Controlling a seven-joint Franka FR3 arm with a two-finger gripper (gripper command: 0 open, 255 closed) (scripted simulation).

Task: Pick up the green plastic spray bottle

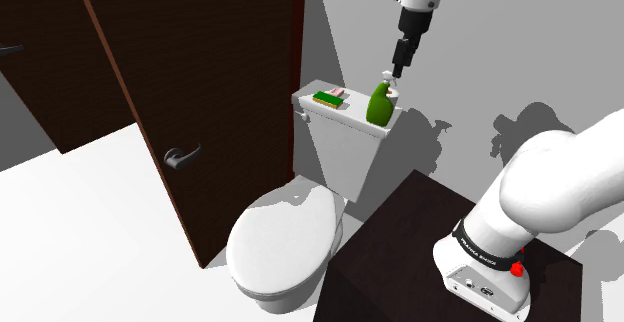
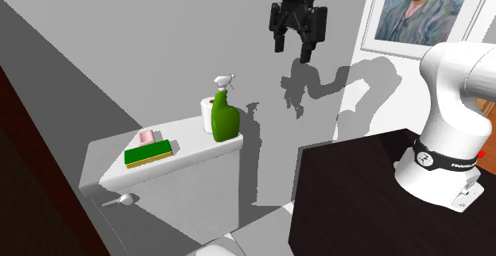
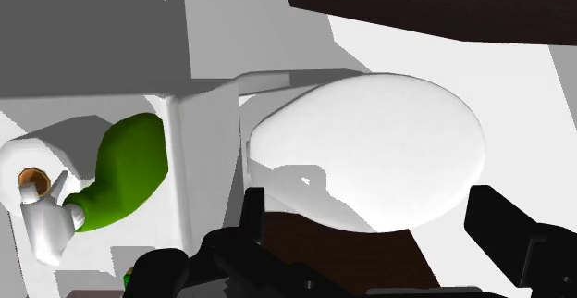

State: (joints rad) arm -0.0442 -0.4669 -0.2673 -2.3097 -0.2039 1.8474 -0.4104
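Viewing the shoulder feed, I locate the green spray bottle (image 1: 379,105) standing upright on the lid of the white toilet tank (image 1: 345,148), at the end of the lid nearer the arm. The bottle has a white trigger head.

1. Gripper position: the black gripper (image 1: 397,71) hangs in the air above the bottle, apart from it. In the second exterior view the gripper (image 2: 292,50) sits higher than the bottle (image 2: 225,119) and off toward that view's right.
2. Jaw condition: the jaws stand apart and nothing is between them. In the wrist view the gripper (image 3: 370,217) frames the closed white toilet seat (image 3: 388,153), and the bottle (image 3: 129,167) lies outside the fingers, to one side.
3. Adjacent items: a white paper roll (image 2: 207,113) stands just behind the bottle, against the wall. A green sponge (image 2: 148,154) with a yellow underside lies further along the lid, well apart from the bottle, with a pink bar (image 2: 145,137) just beside it.
4. Surroundings: a dark brown door (image 1: 190,70) with a lever handle (image 1: 182,156) stands at the shoulder view's left. The arm's base rests on a dark stand (image 1: 400,255). A framed portrait (image 2: 421,8) hangs on the wall.
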